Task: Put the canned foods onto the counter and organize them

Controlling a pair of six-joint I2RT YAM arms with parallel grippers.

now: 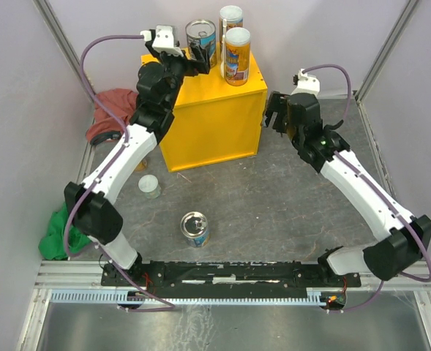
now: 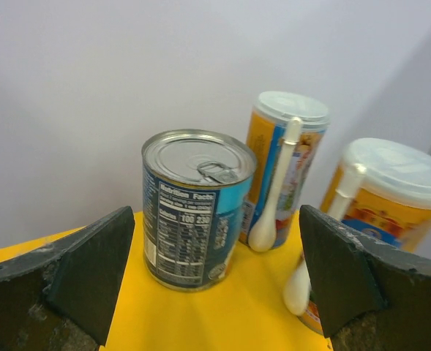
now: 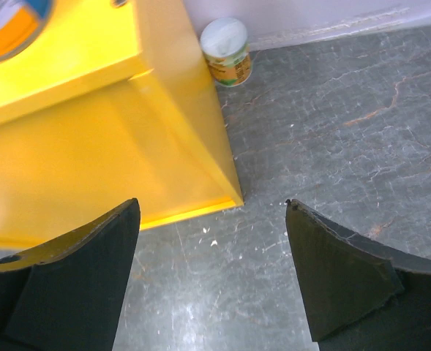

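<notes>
The counter is a big yellow box at the back. On its top stand a silver-topped, blue-labelled tin and two tall orange cans with white lids. My left gripper hovers open at the tin, whose sides neither finger touches. The orange cans stand to the tin's right. My right gripper is open and empty beside the counter's right face. A second tin and a short white-lidded can stand on the floor.
Another short white-lidded can stands by the counter's far corner, half hidden under the left arm. A red cloth lies at the left wall and a green cloth at the front left. The walls close in on both sides.
</notes>
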